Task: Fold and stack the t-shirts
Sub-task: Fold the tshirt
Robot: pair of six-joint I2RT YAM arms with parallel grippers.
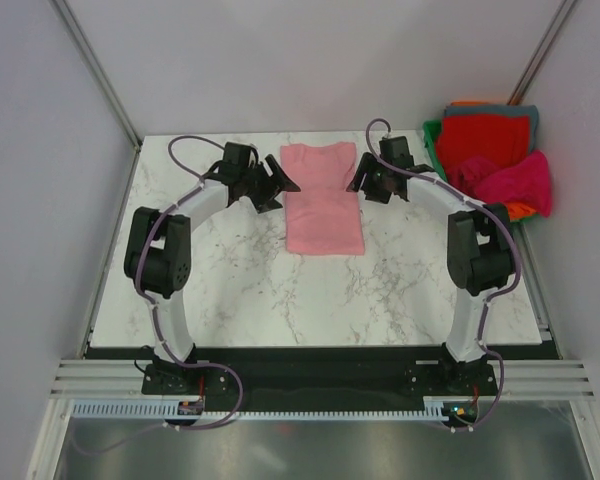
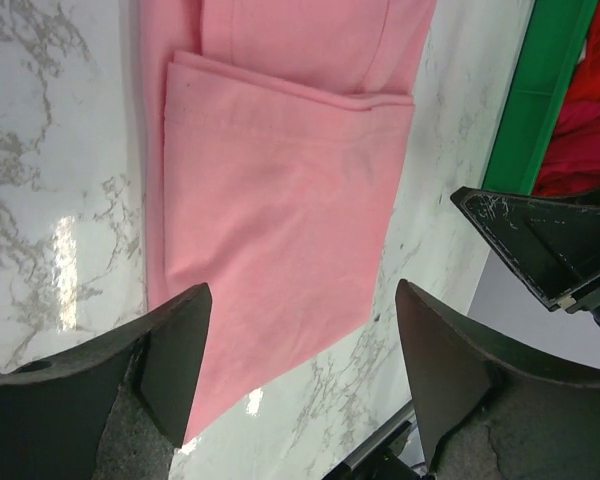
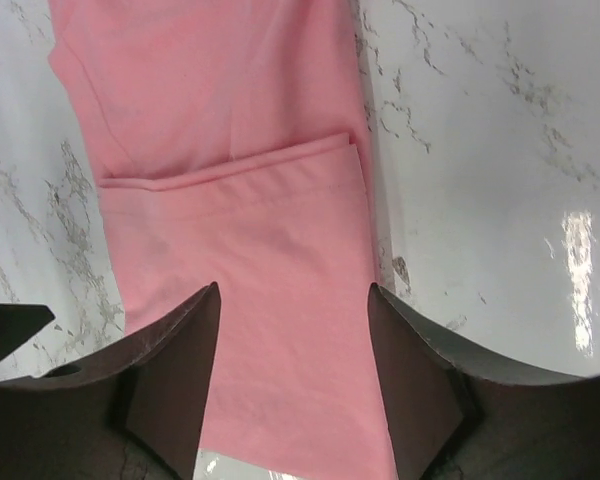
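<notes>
A light salmon-pink t-shirt [image 1: 322, 200] lies flat at the far middle of the marble table, sides folded in to a long strip. It shows in the left wrist view [image 2: 280, 180] and the right wrist view [image 3: 240, 230], each with the hem end folded over. My left gripper [image 1: 283, 178] is open and empty at the shirt's left far edge. My right gripper [image 1: 359, 178] is open and empty at its right far edge. Both hover above the cloth. Other t-shirts, red [image 1: 485, 135], magenta [image 1: 515, 183], orange and teal-grey, lie piled at the far right.
A green plastic bin [image 1: 432, 135] holds the pile at the table's far right corner; its green wall shows in the left wrist view [image 2: 540, 90]. The right gripper's fingertip [image 2: 540, 240] shows there too. White walls enclose the table.
</notes>
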